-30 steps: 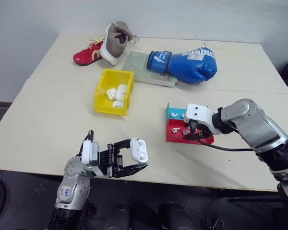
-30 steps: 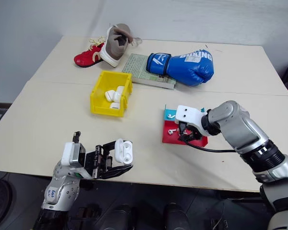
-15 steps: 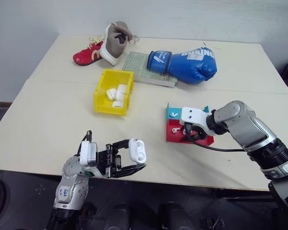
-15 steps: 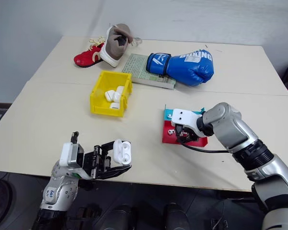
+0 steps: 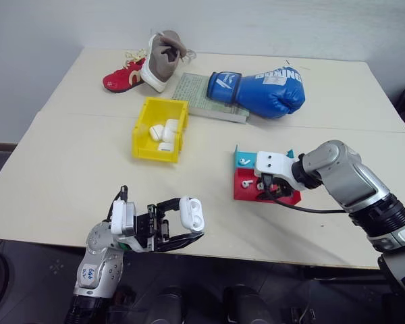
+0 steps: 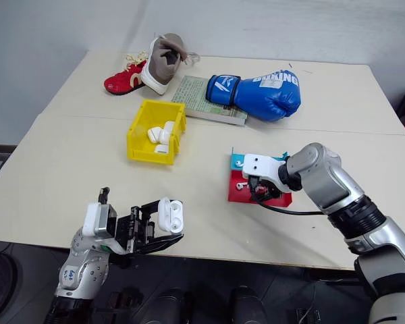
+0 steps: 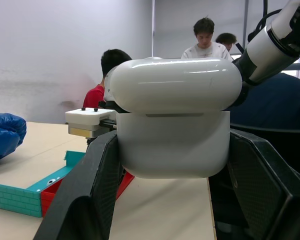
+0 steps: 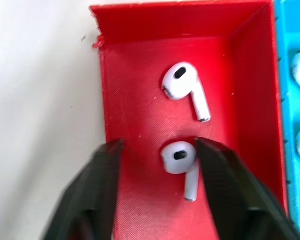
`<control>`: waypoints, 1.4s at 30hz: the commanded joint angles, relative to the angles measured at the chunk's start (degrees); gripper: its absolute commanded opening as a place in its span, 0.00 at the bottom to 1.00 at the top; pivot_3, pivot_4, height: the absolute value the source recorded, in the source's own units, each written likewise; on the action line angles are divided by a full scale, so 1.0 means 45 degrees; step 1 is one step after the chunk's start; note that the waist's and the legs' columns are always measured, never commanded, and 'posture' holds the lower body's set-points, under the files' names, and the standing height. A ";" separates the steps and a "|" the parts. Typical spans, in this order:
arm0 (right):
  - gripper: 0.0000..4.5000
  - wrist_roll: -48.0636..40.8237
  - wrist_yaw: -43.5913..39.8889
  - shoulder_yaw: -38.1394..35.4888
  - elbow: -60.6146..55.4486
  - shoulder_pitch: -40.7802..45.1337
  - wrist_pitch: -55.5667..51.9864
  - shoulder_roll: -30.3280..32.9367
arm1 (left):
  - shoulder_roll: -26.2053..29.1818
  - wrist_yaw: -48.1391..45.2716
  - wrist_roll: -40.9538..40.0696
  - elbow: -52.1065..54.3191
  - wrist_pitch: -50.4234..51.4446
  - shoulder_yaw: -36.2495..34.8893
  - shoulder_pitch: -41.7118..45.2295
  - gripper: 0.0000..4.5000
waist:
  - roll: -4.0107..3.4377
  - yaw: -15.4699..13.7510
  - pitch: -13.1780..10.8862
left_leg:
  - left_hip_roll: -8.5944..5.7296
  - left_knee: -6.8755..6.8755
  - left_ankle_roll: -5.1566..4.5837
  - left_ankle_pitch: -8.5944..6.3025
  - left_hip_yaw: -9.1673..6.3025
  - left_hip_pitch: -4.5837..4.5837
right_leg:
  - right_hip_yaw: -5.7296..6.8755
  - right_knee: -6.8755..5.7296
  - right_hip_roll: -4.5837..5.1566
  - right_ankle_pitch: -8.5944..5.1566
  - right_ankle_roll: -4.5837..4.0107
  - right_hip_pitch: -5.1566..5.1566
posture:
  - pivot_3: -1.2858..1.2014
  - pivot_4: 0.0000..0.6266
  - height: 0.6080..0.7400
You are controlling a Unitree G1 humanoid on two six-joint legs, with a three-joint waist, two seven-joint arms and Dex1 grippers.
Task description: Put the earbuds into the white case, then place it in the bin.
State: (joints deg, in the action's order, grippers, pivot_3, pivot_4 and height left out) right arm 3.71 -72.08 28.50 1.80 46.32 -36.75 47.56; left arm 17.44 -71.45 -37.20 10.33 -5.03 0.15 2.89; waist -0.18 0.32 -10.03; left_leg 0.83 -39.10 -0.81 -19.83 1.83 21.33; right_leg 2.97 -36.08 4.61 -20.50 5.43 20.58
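Holding the case (image 5: 193, 212) clamped in my left gripper (image 5: 183, 226), I keep that forearm low, near-side of the tray (image 5: 245, 192), fingers pointing right. My right arm bends in over the tray, its gripper (image 8: 157, 150) angled down, fingers apart astride one earbud (image 8: 180, 162); a second earbud (image 8: 185, 87) lies just beyond. The bin (image 5: 146, 129) sits far-left of the tray.

A glossy, smooth white plastic earbud case (image 7: 175, 125) sits between matt black plastic fingers (image 7: 97, 195). Two glossy white plastic earbuds (image 8: 182, 85) lie in a red plastic tray (image 8: 135, 65) with a fine ribbed texture. The pale desk (image 5: 74, 169) looks smooth and matt.
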 commanded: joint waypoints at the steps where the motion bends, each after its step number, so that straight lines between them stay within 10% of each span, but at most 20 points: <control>1: 0.28 0.0402 -0.0006 -0.0201 0.0244 -0.0001 0.0188 0.0291 | 0.0026 -0.0063 -0.0020 0.0131 -0.0249 0.0014 -0.0028 0.62 | 0.0000 0.0005 0.0000 | 0.0000 0.0000 0.0000 0.0000 0.0001 -0.0002 | 0.0000 0.0001 0.0000 0.0000 0.0000 -0.0002 | 0.52 0.24 1.00; 42: 0.11 0.0446 0.0199 -0.0636 0.0435 -0.0425 0.0684 -0.0378 | 0.0105 0.0003 -0.0231 0.0182 0.0036 0.0081 0.0324 0.62 | 0.0000 0.0264 0.0000 | 0.0002 0.0002 0.0003 0.0000 0.0000 -0.0007 | 0.0000 0.0000 0.0000 0.0000 0.0000 -0.0006 | 0.52 0.24 1.00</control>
State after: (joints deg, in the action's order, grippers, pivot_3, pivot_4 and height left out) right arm 5.83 -71.18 26.44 3.98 45.77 -33.77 46.19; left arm 17.93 -71.39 -37.21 10.25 -4.91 0.54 3.94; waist -0.18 1.51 -10.03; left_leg 0.84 -39.09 -0.80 -19.83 1.83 21.29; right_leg 2.97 -36.08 4.61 -20.50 5.43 20.55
